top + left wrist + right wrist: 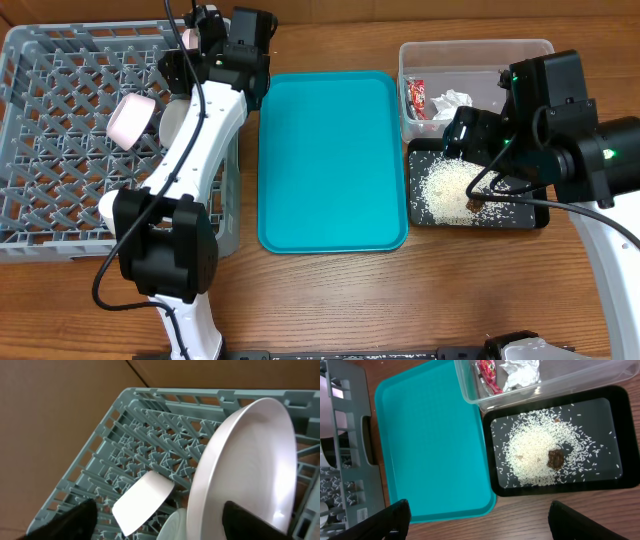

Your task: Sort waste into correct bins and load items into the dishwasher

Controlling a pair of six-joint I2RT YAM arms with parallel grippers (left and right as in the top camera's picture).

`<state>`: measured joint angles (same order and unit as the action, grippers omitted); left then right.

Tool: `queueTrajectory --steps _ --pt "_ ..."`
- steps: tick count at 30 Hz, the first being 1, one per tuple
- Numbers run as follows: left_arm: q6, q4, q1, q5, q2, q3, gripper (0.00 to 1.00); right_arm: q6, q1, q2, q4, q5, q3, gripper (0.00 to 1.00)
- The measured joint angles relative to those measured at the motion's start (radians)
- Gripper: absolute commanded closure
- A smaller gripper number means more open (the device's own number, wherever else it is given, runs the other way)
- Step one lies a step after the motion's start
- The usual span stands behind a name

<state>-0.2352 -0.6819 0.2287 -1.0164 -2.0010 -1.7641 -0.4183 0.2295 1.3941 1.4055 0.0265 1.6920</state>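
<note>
The grey dish rack (60, 130) stands at the left. In the left wrist view the large white plate (245, 465) stands on edge in the rack (125, 435), beside the pinkish-white small bowl and a pale round piece (175, 522). My left gripper (160, 527) is open above them, at the rack's far right (200, 40). The clear tub (475, 47) holds the red wrapper (416, 98) and white tissue (452, 102). The black tray (615, 415) holds rice (535, 457) and the brown lump (555, 458). My right gripper (480, 522) is open and empty. Chopsticks are out of view.
The flat teal tray (330, 160) lies between the rack and the two bins, with nothing on it. The right arm hangs over the black tray (530, 222). Bare wooden table runs along the front edge.
</note>
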Motion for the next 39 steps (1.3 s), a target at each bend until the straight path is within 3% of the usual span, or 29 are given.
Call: queueTrajectory --steps 7,17,23,32,39 --pt "0.0 -0.069 0.007 0.094 0.187 0.0 0.0 0.0 0.0 0.0 0.0 0.0 0.0 0.11" --pt "-0.002 -0.353 0.007 0.451 0.474 -0.006 0.0 0.008 0.0 -0.008 -0.075 0.001 0.0 0.1" --pt "-0.002 -0.465 0.007 0.632 0.633 -0.006 0.0 0.073 0.0 -0.116 -0.122 0.019 0.0 0.02" --pt "-0.095 -0.454 0.008 0.908 0.985 -0.018 0.0 0.117 0.0 -0.365 -0.137 0.023 0.0 0.0" --pt "-0.19 -0.48 0.008 0.966 0.982 -0.025 0.0 0.123 0.0 -0.349 -0.116 0.022 0.0 0.0"
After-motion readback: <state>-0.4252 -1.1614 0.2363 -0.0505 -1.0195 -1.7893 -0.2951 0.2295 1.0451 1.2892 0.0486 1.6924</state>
